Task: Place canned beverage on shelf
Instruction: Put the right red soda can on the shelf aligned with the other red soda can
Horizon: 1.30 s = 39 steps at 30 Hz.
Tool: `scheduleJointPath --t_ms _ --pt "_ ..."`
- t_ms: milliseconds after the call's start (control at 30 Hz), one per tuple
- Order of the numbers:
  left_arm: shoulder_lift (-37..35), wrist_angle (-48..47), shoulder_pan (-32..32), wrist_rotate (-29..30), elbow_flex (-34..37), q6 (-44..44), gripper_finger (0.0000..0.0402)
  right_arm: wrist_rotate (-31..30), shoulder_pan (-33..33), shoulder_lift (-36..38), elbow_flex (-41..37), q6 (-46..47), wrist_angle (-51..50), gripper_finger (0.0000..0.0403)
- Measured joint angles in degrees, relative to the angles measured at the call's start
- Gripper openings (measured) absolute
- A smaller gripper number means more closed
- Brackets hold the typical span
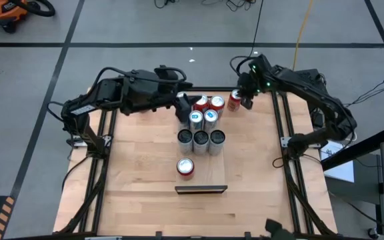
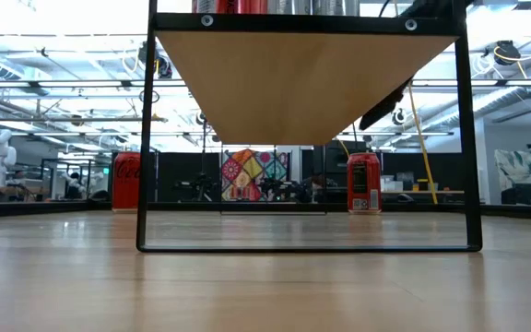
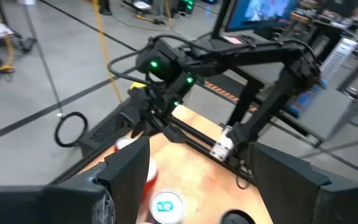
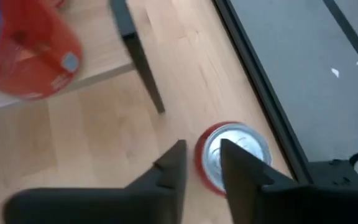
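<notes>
Although the shelf [image 1: 201, 141] already carries several cans, one red can [image 1: 235, 101] stands on the tabletop at its one o'clock corner. Just above it, the right gripper [image 4: 199, 163] is barely parted, gripping nothing. Left gripper [image 1: 181, 105] hovers open. Rigid, slick, probably weighty; clasp mid-wall.

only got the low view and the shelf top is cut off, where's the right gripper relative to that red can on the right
observer: the right gripper is directly above that red can, which stands on the tabletop beside the shelf.
operator: and the left one
observer: the left gripper is open over the shelf's far end, among the cans there.
operator: any room nearer me
observer: yes, only a lone can stands near the dark strip, with bare board beside it.
</notes>
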<state>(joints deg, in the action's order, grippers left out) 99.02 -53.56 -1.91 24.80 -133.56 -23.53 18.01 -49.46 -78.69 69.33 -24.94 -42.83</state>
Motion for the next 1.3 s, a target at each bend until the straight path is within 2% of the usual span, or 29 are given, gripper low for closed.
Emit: scheduleJointPath --t_ms 233,400,500,600,700,1033,1300 --pt "0.0 0.0 0.5 6.5 0.0 -0.1 0.0272 1.8 -2.8 -4.8 0.0 -3.5 1.9 0.0195" --pt "0.0 0.0 0.5 10.9 0.0 -0.1 0.0272 4.6 -3.4 -7.6 0.0 -2.7 1.6 0.0299" --pt "0.0 0.0 0.5 12.9 0.0 -0.1 0.0272 4.0 -3.4 -8.7 0.0 -2.8 2.2 0.035" --pt "0.0 0.0 0.6 13.2 0.0 0.0 0.0272 1.4 -3.4 -9.1 0.0 -2.7 3.6 0.0385" --pt "0.0 0.0 0.8 13.2 0.0 -0.1 0.0272 0.2 -3.4 -9.1 0.0 -2.8 4.8 0.0397" --pt "0.0 0.0 0.7 13.2 0.0 -0.1 0.0272 0.0 -3.4 -9.4 0.0 -3.1 6.7 0.0394" --pt "0.0 0.0 0.7 13.0 0.0 -0.2 0.0272 0.0 -3.4 -13.2 0.0 -2.1 7.0 0.0393"
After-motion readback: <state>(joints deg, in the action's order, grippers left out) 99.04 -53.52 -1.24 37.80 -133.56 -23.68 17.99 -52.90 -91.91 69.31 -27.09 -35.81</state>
